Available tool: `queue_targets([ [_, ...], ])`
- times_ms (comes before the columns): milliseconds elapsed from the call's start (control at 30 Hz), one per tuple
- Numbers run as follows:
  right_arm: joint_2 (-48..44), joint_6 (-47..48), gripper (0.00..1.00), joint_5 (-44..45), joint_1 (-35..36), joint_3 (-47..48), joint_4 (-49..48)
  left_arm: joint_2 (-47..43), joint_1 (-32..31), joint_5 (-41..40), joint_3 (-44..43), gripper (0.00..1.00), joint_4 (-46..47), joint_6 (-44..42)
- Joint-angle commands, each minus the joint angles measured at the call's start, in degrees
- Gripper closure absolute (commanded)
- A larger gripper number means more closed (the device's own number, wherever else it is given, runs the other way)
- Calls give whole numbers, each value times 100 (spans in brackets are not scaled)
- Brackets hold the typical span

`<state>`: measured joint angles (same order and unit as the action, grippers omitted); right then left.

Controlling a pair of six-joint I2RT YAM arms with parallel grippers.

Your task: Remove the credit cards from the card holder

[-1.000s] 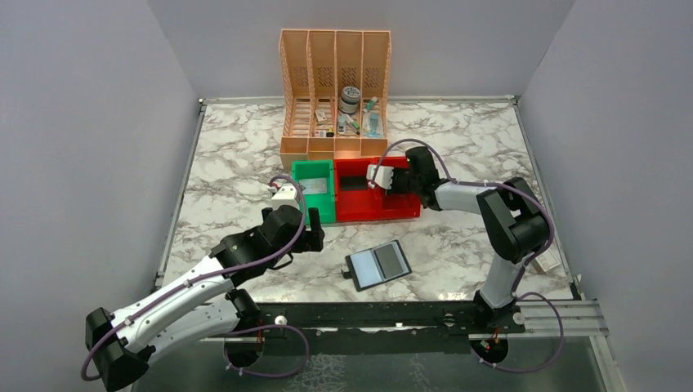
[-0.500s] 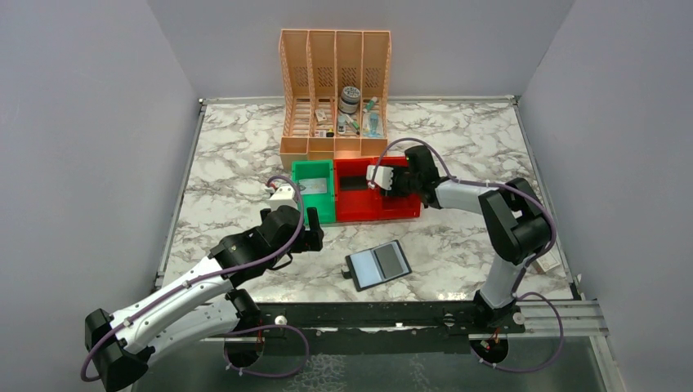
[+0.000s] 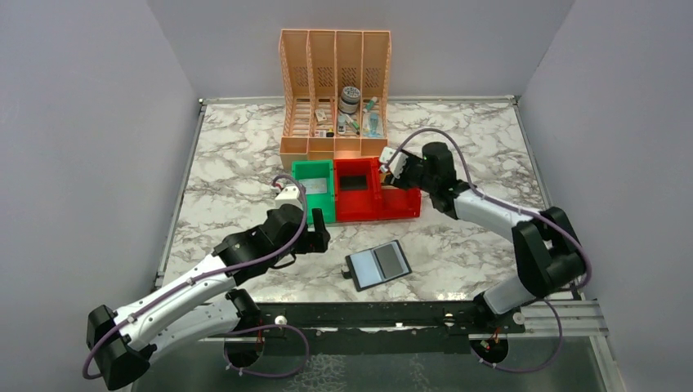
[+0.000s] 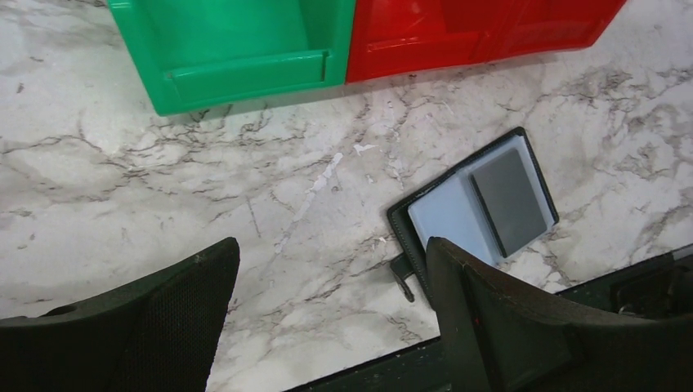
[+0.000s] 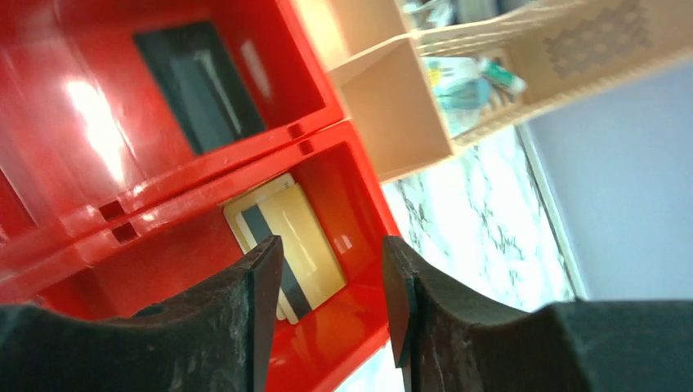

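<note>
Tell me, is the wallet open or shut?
Open. The wallet lies spread flat on the table, pale blue lining facing up, with a dark grey card on one half.

- Nothing is reading legibly.
- The tan card point(image 5: 315, 245) is showing only a dark stripe.
- Labels in the far organizer point(image 3: 335, 49) are appearing too small.

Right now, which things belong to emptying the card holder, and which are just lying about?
Part of the job: black card holder, lying open; dark grey card still in it; tan card and dark card in the red bin; pale card in the green bin.
Just lying about: peach desk organiser and the jar in it.
</note>
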<state>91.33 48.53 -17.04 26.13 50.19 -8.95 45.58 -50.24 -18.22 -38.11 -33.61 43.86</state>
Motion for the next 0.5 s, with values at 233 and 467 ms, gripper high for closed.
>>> queue_targets([
  [233,-2235,-7222,5,806,-24,-1898,-819,356,29,1798,699,13,2682,445],
  [467,-1983,-8049,5,-419,-25,-1855,536,497,16,2010,1391,14,3871,994],
])
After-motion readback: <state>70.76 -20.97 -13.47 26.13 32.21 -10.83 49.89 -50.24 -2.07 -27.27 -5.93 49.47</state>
